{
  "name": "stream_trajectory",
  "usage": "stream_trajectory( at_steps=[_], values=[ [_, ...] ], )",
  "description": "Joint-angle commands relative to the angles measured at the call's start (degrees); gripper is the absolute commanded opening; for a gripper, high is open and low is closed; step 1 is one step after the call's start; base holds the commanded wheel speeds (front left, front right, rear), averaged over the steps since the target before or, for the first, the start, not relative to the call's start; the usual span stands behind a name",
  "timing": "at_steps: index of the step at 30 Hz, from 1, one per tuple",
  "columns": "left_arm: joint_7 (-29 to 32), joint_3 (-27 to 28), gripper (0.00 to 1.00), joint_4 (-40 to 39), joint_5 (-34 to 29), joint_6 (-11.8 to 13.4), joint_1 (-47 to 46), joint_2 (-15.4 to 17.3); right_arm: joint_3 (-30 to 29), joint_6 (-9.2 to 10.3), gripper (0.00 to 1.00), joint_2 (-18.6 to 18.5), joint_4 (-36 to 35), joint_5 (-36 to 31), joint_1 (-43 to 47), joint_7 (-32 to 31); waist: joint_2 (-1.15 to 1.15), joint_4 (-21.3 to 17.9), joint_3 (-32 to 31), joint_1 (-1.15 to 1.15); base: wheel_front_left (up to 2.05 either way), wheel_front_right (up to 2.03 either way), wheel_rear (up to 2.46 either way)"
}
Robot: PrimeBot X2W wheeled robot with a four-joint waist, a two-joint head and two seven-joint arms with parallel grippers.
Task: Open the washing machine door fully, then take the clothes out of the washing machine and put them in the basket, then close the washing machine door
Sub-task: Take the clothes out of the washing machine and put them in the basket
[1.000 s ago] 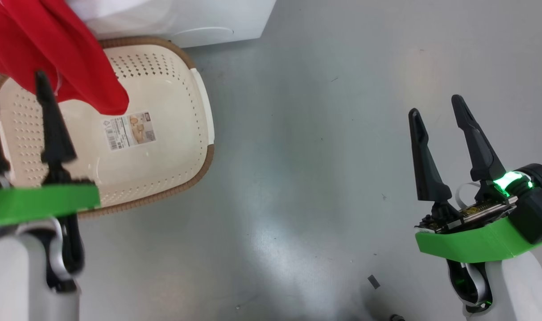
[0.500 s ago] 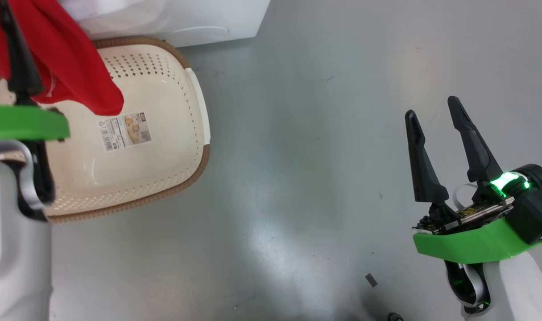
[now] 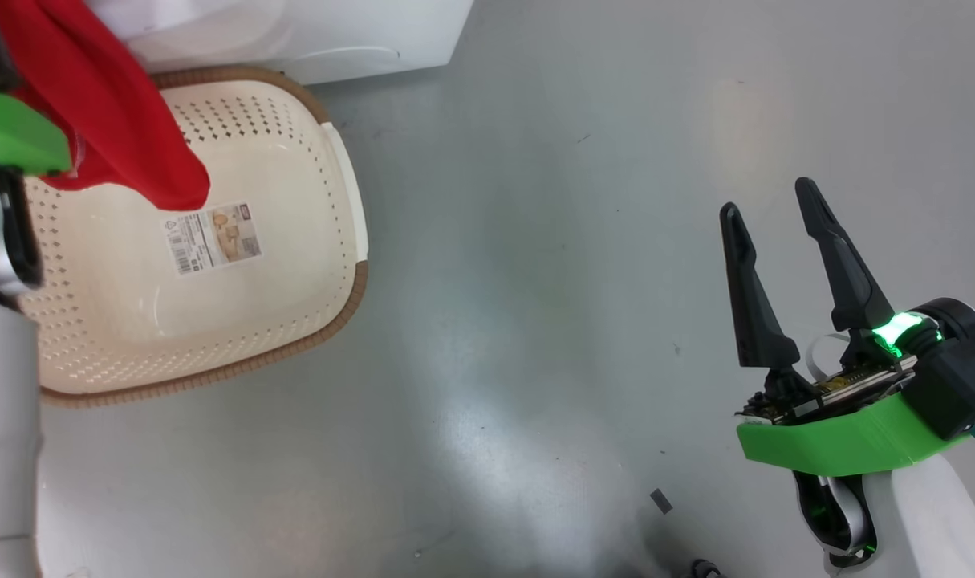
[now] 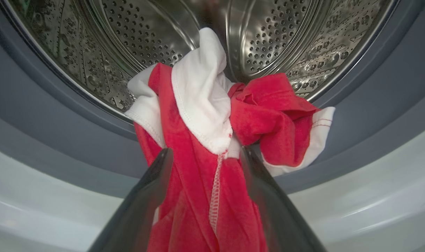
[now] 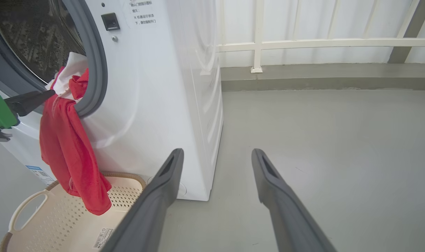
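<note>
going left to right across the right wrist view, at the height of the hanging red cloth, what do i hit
left tool → clothes → bare white face of the washing machine → grey floor

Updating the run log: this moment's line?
left fingers open astride red fabric clothes | cream perforated plastic basket beneath | right fingers open, empty
</note>
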State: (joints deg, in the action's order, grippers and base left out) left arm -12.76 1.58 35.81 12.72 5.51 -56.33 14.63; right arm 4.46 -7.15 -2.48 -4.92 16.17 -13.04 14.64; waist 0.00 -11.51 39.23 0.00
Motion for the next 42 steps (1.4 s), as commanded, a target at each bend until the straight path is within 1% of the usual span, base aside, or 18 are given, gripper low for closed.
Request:
stream_trajectory(
  at_steps=[1,8,16,21,22,23,24,25,28,35,37,38,42],
  values=[
    [-0.1,0.7,1.0,-0.1,-0.9,-0.2,-0.6,3.0,1.2,-0.34,1.0,-0.4,-1.1,0.4,1.4,0.4,0.0,-0.1,0.0,0.0,0.0,0.0,0.0],
    [-0.2,-0.9,1.0,8.6,-1.9,-0.6,-7.0,4.1,1.3,-0.34,1.0,-0.4,-1.2,0.6,1.3,0.4,0.0,-0.5,0.7,0.0,0.0,0.0,0.0],
    [-0.1,-1.7,1.0,17.9,-2.6,-0.2,-12.5,6.5,2.3,-0.34,1.0,-0.4,-0.9,1.2,0.8,0.4,0.0,-2.0,1.2,0.0,0.0,0.0,0.0],
    [-0.5,-2.2,1.0,21.9,-2.4,-0.8,-14.4,6.8,2.5,-0.34,1.0,-0.4,-0.8,1.6,0.6,0.4,0.0,-2.6,1.4,0.0,0.0,0.0,0.0],
    [-0.6,-2.3,0.8,22.6,-2.3,-1.0,-14.7,6.7,2.5,-0.34,1.0,-0.4,-0.7,1.6,0.6,0.4,0.0,-2.7,1.5,0.0,0.0,0.0,0.0],
    [-0.7,-2.5,0.46,23.3,-2.3,-1.1,-15.0,6.7,2.4,-0.34,1.0,-0.4,-0.7,1.6,0.5,0.4,0.0,-2.7,1.5,0.0,0.0,0.0,0.0],
    [-0.8,-2.6,0.18,23.8,-2.2,-1.4,-15.2,6.6,2.4,-0.34,1.0,-0.4,-0.7,1.6,0.5,0.4,0.0,-2.7,1.6,0.0,0.0,0.0,0.0],
    [-0.9,-2.7,0.0,24.3,-2.1,-1.5,-15.5,6.6,2.4,-0.34,1.0,-0.4,-0.7,1.6,0.5,0.4,0.0,-2.7,1.6,0.0,0.0,0.0,0.0],
    [-1.5,-2.8,0.0,24.6,-1.8,-2.3,-16.3,6.3,2.3,-0.34,1.0,-0.4,-0.6,1.6,0.4,0.4,0.0,-2.5,1.7,0.0,0.0,0.0,0.0],
    [-2.1,-2.5,0.0,22.0,-1.0,-2.7,-16.8,6.1,1.9,-0.34,1.0,-0.4,-0.7,1.3,0.3,0.4,0.0,-1.8,1.7,0.0,0.0,0.0,0.0],
    [-2.2,-2.2,0.0,19.7,-0.8,-2.7,-16.3,6.2,1.8,-0.34,1.0,-0.4,-0.7,1.3,0.3,0.4,0.0,-1.6,1.7,0.0,0.0,0.0,0.0],
    [-2.2,-1.6,0.0,16.2,-0.6,-2.6,-15.2,6.2,1.7,-0.34,1.0,-0.4,-0.7,1.3,0.2,0.4,0.0,-1.3,1.8,0.0,0.0,0.0,0.0],
    [-2.2,-0.6,0.0,9.1,-0.3,-2.5,-11.1,5.7,1.3,-0.34,1.0,-0.4,-0.8,1.3,0.3,0.4,0.0,-0.7,1.8,0.0,0.0,0.0,0.0]
  ],
)
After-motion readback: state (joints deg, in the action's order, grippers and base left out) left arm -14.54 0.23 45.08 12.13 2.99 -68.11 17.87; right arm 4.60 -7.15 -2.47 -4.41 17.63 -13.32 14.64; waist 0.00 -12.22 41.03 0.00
